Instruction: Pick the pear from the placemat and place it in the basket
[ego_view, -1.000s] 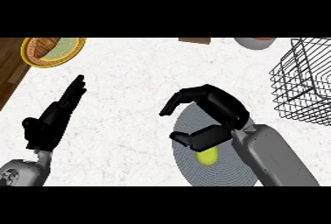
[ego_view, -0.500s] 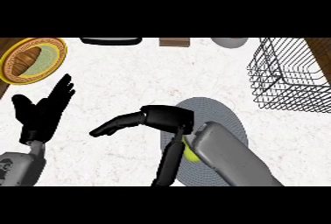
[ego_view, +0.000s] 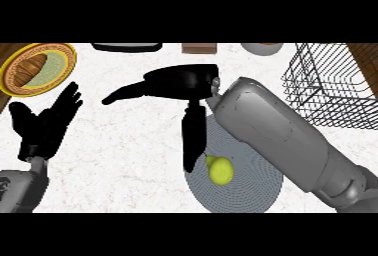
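White marble counter (ego_view: 133, 165), pear (ego_view: 219, 170) lying ungrasped on the grey placemat (ego_view: 251, 187), right hand (ego_view: 181, 82) up-left of the placemat with fingers apart and holding nothing, left hand (ego_view: 48, 122) resting open far left, wire basket (ego_view: 328, 85) up-right: grasp, carry and drop all left.

Single head view, steeply downward onto counter (ego_view: 133, 150), close; forearms entering from below

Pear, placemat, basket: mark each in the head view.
pear (ego_view: 220, 170), head view, middle of its yellow-green body.
placemat (ego_view: 251, 192), head view, bare grey ribbed surface right of the pear.
basket (ego_view: 332, 85), head view, wire side wall.
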